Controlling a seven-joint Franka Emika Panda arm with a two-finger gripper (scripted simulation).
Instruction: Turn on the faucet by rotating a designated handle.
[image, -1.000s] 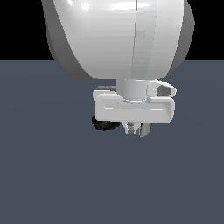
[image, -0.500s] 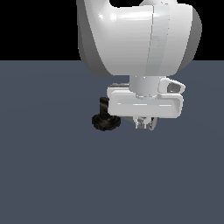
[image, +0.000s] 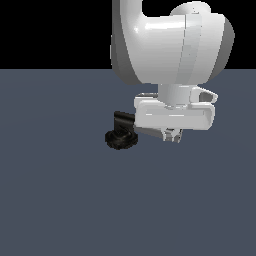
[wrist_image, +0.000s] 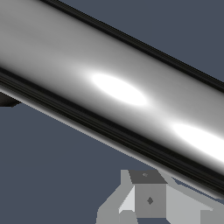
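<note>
A white robot arm (image: 170, 45) hangs low over a slate-grey worktop (image: 60, 200), its tool (image: 172, 135) set just beside the faucet (image: 121, 132) on the exterior view's right. The faucet stands on the worktop near the middle of the scene: a black round base (image: 120, 139) sits flat on the surface, and a short black stem (image: 122, 120) rises from it and bends toward the tool. The tool's broad white body (image: 175, 116) runs level and hides most of what juts from the stem; only a thin bright strip shows below that body, leading from the stem to the short grey fingertips (image: 176, 136).

In the wrist view the handle (wrist_image: 109, 87) fills most of the picture as a shiny chrome bar running slantwise, with two bright glints on it and dark edges along both sides. One grey finger (wrist_image: 148, 199) shows just beside the bar, apparently at its near edge; whether it touches cannot be told. Neither view shows both fingers clearly, so whether the tool is spread or closed on the handle cannot be told.
</note>
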